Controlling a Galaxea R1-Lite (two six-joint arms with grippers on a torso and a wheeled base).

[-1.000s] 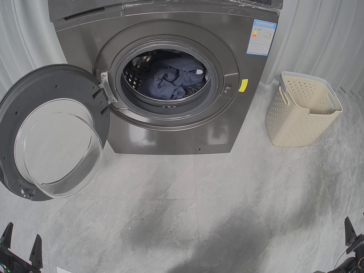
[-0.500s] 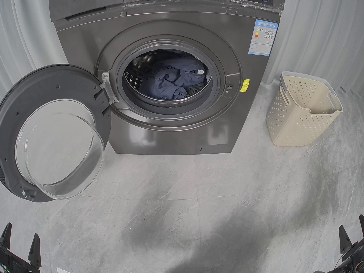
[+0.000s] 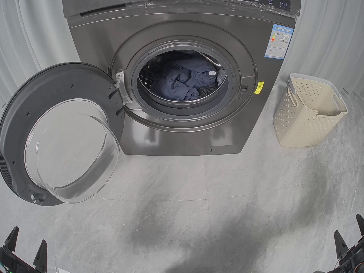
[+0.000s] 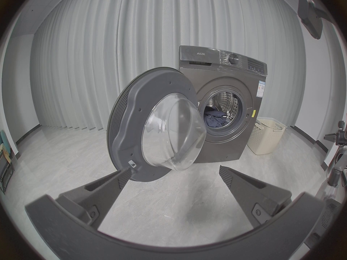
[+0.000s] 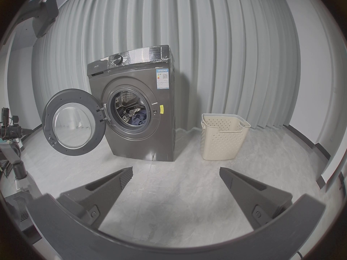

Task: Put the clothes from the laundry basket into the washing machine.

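A grey washing machine (image 3: pixel 182 31) stands ahead with its round door (image 3: pixel 60 133) swung wide open to the left. Dark blue clothes (image 3: pixel 184 81) lie inside the drum. To the machine's right a cream laundry basket (image 3: pixel 309 112) stands on the floor; its inside looks empty. My left gripper (image 3: pixel 26 243) is low at the near left, open and holding nothing. My right gripper (image 3: pixel 350 234) is low at the near right, open and holding nothing. The machine (image 4: pixel 224 105) and the basket (image 5: pixel 222 136) also appear in the wrist views.
Grey marble-patterned floor (image 3: pixel 212 209) stretches between me and the machine. Pale curtains (image 3: pixel 330 27) hang behind the machine and basket. The open door juts out over the floor at the left.
The whole head view has shifted, so the machine and basket now sit further right and the camera has moved. Both grippers stay low at the near corners.
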